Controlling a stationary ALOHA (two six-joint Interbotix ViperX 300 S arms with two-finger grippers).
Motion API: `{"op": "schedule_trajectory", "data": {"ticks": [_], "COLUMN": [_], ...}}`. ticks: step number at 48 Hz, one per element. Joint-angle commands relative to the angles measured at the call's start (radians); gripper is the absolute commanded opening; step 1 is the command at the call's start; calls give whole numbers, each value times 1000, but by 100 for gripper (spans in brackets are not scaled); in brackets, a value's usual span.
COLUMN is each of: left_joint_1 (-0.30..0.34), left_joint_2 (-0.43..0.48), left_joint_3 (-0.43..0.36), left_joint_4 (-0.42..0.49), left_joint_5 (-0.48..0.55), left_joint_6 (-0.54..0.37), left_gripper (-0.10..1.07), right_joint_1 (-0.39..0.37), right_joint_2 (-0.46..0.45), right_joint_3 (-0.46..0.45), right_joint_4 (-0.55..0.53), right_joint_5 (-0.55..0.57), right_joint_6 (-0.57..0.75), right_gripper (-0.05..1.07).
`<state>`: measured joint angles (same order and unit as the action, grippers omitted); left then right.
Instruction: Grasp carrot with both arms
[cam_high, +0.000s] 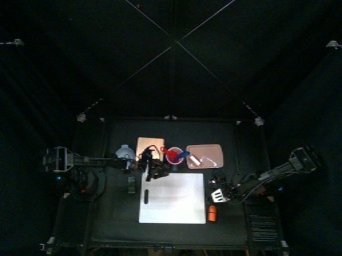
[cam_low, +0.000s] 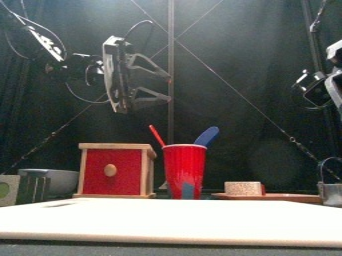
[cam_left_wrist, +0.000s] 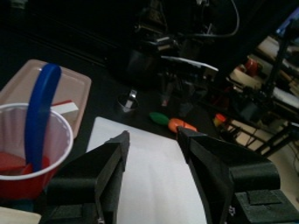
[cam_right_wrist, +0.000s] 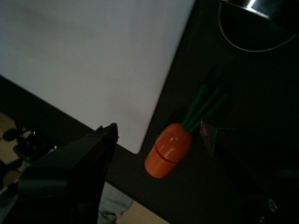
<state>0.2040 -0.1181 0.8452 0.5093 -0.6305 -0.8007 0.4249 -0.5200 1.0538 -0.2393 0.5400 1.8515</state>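
Note:
The carrot (cam_right_wrist: 170, 150) is a short bright-orange stub with a green stem, lying on the black table just off the white mat's (cam_right_wrist: 93, 52) edge. In the top view the carrot (cam_high: 214, 213) lies by the mat's (cam_high: 171, 198) right front corner. My right gripper (cam_right_wrist: 158, 133) hovers open just over it, touching nothing; from above this gripper (cam_high: 219, 196) sits right behind the carrot. My left gripper (cam_left_wrist: 152, 144) is open and empty over the mat's far side, with the carrot (cam_left_wrist: 181, 127) farther off. The front view does not show the carrot.
A red cup (cam_left_wrist: 30, 149) holding a blue utensil (cam_left_wrist: 42, 101) stands behind the mat, with a red-fronted wooden box (cam_low: 115, 170) to its left. A tan tray (cam_high: 205, 155) lies at the back right. A metal bowl (cam_right_wrist: 263, 17) sits near the carrot's stem end.

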Motion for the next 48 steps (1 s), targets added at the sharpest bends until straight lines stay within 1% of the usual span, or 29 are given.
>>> {"op": "schedule_trajectory", "data": {"ticks": [1,9,14,18,27,41,48], "left_joint_1": [-12,-32,-46,-55,-58,-61,-61], "left_joint_2": [-17,-17,-20,-21,-23,-21,-23], "left_joint_3": [-6,14,28,38,51,57,63], "left_joint_4": [8,9,8,8,5,6,6], "left_joint_5": [26,94,101,107,107,107,107], "left_joint_6": [2,3,3,3,3,5,5], "left_gripper": [85,85,85,85,85,85,85], "right_joint_1": [37,86,98,109,137,189,193], "right_joint_2": [11,61,89,114,199,354,416], "right_joint_3": [-34,-69,-87,-110,-163,-259,-288], "right_joint_4": [-38,-48,-40,-18,37,163,198], "right_joint_5": [35,120,129,129,126,123,127], "right_joint_6": [72,170,198,199,201,202,202], "right_gripper": [104,104,104,104,104,104,104]}}
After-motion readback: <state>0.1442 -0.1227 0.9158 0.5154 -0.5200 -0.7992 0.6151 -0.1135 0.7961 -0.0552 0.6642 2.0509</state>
